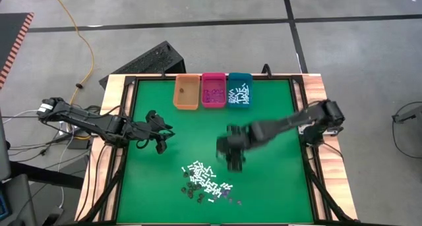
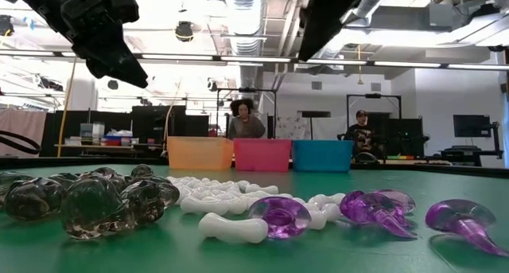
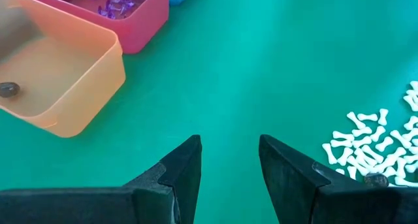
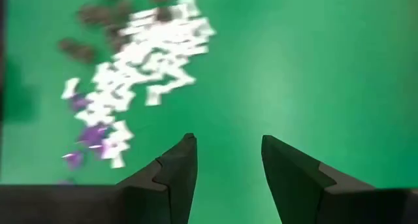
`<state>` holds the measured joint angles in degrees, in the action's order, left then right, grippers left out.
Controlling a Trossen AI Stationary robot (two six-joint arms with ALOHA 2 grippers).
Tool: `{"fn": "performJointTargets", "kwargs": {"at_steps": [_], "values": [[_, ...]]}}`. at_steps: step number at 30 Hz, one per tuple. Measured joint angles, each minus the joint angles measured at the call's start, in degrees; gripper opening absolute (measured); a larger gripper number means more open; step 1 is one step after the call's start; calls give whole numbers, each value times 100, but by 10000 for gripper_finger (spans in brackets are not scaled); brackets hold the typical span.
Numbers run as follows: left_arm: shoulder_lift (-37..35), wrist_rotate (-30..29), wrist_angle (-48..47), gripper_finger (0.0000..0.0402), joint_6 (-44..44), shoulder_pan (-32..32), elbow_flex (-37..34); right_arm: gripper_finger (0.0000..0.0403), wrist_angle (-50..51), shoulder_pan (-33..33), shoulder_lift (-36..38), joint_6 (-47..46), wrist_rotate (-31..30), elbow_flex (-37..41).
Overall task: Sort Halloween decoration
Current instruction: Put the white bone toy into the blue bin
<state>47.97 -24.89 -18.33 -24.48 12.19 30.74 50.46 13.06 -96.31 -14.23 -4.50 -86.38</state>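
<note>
The Halloween decoration (image 1: 206, 184) is lying in a little heap on the green counter (image 1: 282, 100), near the front edge. White bone shapes (image 2: 235, 225) are making up most of the heap. Purple bits (image 2: 280, 216) and dark bits (image 2: 87, 201) are sitting at its edges.

Three bins are standing side by side at the far edge of the counter, touching each other. The orange bin (image 1: 186, 92) is holding one dark bit (image 3: 8, 89) that I can see. The pink bin (image 1: 213, 90) in the middle is holding purple bits. The teal bin (image 1: 239, 89) is holding white bones.

My right end effector (image 1: 232, 153) is hanging above the counter, between the heap and the bins. Its fingers (image 4: 176, 168) are standing about half open and are holding nothing. The heap is lying just ahead of it.

My left end effector (image 1: 158, 135) is waiting over the left side of the counter, well apart from the heap. Its fingers (image 3: 179, 172) are partly open too and are holding nothing.

Two people are sitting far behind the bins, in the room past the counter.
</note>
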Motion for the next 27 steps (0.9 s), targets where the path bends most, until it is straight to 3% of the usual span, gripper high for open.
{"fn": "performJointTargets", "kwargs": {"at_steps": [4,8,17,27], "values": [[2,-96,10,144,23,0,0,195,-433,881,-385,-246,-526,4],[2,-115,32,144,18,0,0,188,-779,1302,-858,-471,-592,4],[1,-117,32,144,23,0,0,171,-1003,1558,-1920,-504,-27,4],[0,-133,29,144,23,0,0,162,-988,1501,-2118,-456,-145,2]]}}
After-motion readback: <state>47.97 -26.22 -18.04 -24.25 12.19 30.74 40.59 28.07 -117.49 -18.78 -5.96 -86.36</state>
